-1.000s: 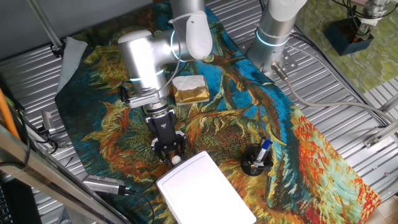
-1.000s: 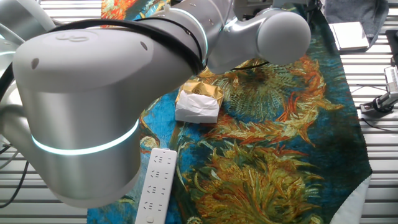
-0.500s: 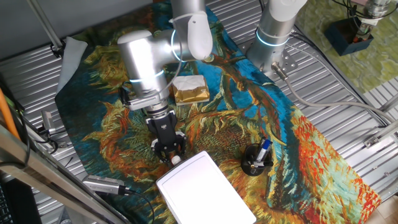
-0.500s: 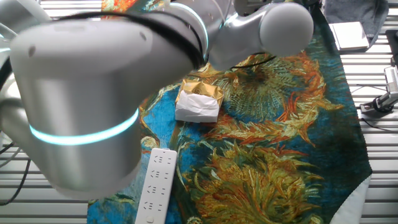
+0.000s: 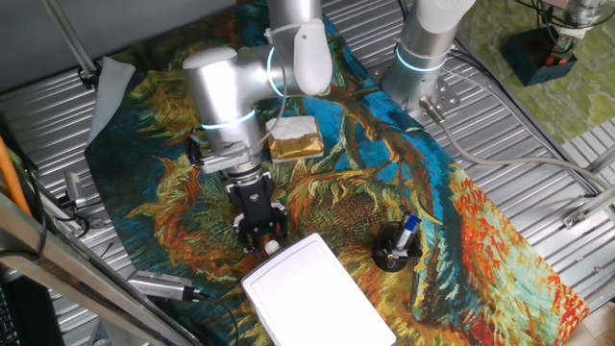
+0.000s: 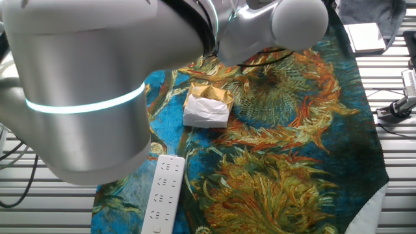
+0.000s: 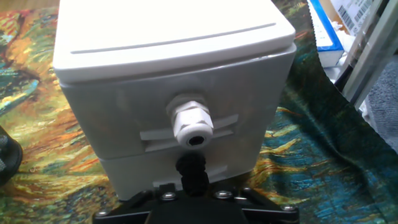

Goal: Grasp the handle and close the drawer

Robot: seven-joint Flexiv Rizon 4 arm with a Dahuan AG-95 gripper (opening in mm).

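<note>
The white flat-topped box [image 5: 312, 288] stands at the near edge of the cloth. In the hand view its front face [image 7: 118, 106] fills the frame, with a white round handle [image 7: 194, 127] at its middle; the handle also shows in one fixed view [image 5: 272, 247]. The front panels look pushed in, level with the box. My gripper [image 5: 261, 234] points down at the box's front. In the hand view its black fingers [image 7: 193, 177] stand apart around a black handle just below the white one, against the lower panel [image 7: 130, 171]. Whether they grip it is hidden.
A tan-and-white block [image 5: 292, 138] lies behind the arm, also in the other fixed view [image 6: 208, 105]. A black cup with pens [image 5: 396, 248] stands right of the box. A white power strip lies on the cloth. The arm's body [image 6: 84, 97] blocks the left of that view.
The arm's upper links have shifted slightly; in the other fixed view the big joint has moved up and left. The gripper stays at the box front.
</note>
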